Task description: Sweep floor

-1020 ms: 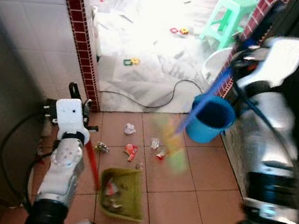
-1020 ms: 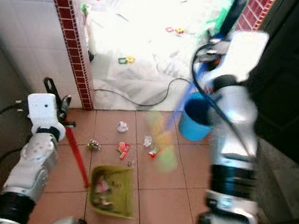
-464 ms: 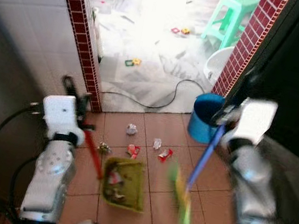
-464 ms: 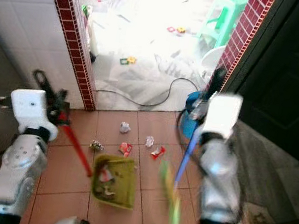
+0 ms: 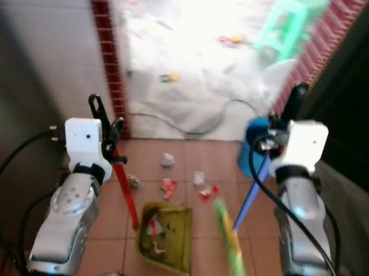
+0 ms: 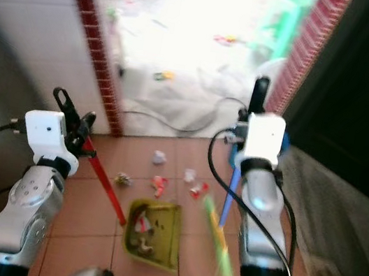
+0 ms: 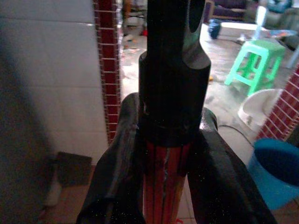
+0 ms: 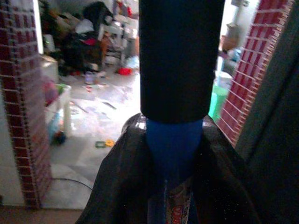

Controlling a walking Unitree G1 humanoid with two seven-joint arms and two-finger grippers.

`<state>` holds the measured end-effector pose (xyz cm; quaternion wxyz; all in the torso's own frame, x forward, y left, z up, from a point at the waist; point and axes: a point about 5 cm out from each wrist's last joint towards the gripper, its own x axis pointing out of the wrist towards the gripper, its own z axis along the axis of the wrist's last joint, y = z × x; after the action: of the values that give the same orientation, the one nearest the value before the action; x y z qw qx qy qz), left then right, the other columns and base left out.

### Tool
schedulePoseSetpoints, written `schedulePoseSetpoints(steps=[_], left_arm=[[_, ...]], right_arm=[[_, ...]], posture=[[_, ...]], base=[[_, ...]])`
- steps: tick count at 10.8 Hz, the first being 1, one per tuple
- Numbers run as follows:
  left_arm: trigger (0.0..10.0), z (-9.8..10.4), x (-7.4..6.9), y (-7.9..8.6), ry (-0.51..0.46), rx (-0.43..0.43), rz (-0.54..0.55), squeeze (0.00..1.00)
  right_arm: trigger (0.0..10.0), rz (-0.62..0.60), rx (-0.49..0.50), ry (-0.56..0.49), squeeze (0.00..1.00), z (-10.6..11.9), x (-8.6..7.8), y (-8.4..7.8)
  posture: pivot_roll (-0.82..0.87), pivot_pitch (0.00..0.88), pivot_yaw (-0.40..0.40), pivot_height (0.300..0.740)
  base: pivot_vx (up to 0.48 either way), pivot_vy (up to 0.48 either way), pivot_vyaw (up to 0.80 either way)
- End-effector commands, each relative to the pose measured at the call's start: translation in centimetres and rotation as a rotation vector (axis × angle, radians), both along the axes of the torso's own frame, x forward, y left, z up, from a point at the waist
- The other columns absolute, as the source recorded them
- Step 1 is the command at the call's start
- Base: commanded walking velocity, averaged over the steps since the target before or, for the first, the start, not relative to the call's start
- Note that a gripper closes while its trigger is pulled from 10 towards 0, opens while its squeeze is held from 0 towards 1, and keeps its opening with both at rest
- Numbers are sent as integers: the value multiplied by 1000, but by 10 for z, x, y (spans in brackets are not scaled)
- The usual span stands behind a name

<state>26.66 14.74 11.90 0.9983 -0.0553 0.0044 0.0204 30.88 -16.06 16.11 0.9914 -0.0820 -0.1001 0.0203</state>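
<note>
My left gripper (image 5: pixel 109 131) is shut on the red handle (image 5: pixel 126 188) of a green dustpan (image 5: pixel 167 240), which rests on the terracotta tiles with scraps inside. The right gripper (image 5: pixel 273 140) is shut on the blue handle (image 5: pixel 252 192) of a broom. Its green and yellow head (image 5: pixel 230 243) is blurred, just right of the dustpan. Loose litter (image 5: pixel 167 188) lies on the tiles beyond the pan, with more scraps (image 5: pixel 199 179) nearby. In the wrist views the red handle (image 7: pixel 164 186) and the blue handle (image 8: pixel 174 154) sit between the black fingers.
A blue bucket (image 5: pixel 249 147) stands by the right brick pillar (image 5: pixel 320 54). The left brick pillar (image 5: pixel 106 47) frames a doorway to a bright room with a green stool (image 5: pixel 285 27), a white basin (image 5: pixel 280 72), a black cable (image 5: pixel 201 122) and scattered toys. A dark door lies to the right.
My right arm has come down from beside the bucket. The broom head swept back from the litter to the dustpan's right side. The head view has shifted.
</note>
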Motion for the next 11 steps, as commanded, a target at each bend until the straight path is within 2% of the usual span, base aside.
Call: schedulePoseSetpoints(steps=[1,4,8,10,11], left_arm=[[10000,14,6,-2,-61,3,-10,0],[10000,15,7,3,-65,12,-6,0],[10000,11,8,-2,-49,10,-17,0],[10000,12,10,-1,-51,10,-17,0],[10000,12,9,-1,-48,0,-13,0]], right_arm=[[10000,-7,12,-56,0,11,4,0],[10000,15,16,-62,0,9,6,9],[10000,-1,-2,-67,0,8,6,4],[10000,-6,4,-64,0,9,6,3],[10000,-20,26,-39,0,6,8,2]], posture=[[-116,15,88,740],[-103,13,79,740],[-114,19,82,740],[-113,27,77,740],[-113,31,74,740]], base=[[0,-319,775],[0,-329,773],[0,-291,720],[0,-154,0],[0,0,-688]])
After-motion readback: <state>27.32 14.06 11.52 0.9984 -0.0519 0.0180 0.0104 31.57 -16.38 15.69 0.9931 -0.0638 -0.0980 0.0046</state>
